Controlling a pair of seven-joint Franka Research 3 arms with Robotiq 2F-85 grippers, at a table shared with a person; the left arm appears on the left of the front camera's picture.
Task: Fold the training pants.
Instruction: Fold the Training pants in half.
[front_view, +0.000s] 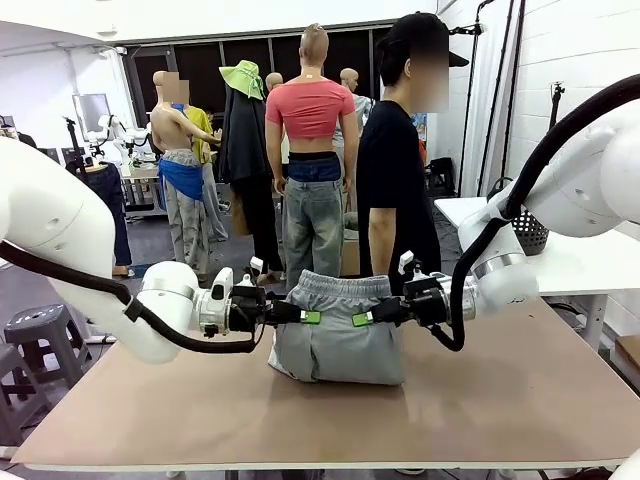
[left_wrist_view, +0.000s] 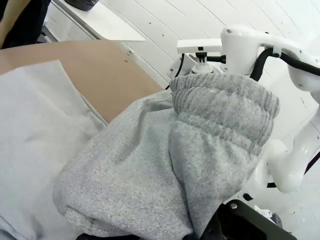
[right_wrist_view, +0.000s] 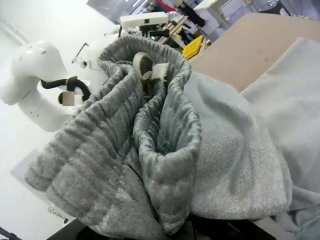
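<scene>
The table (front_view: 520, 400) is spread with the lower part of the training pants (front_view: 338, 340), while the gathered waistband is held raised between both arms. The left gripper (front_view: 308, 317) is clamped on one waistband end — the right gripper (front_view: 362, 320) on the other.

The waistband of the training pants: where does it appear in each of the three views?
Front view: waistband at centre, held up between both grippers.
Left wrist view: upper right, ribbed band.
Right wrist view: left and centre, open ribbed loop.
Shared landmark: the brown table.
</scene>
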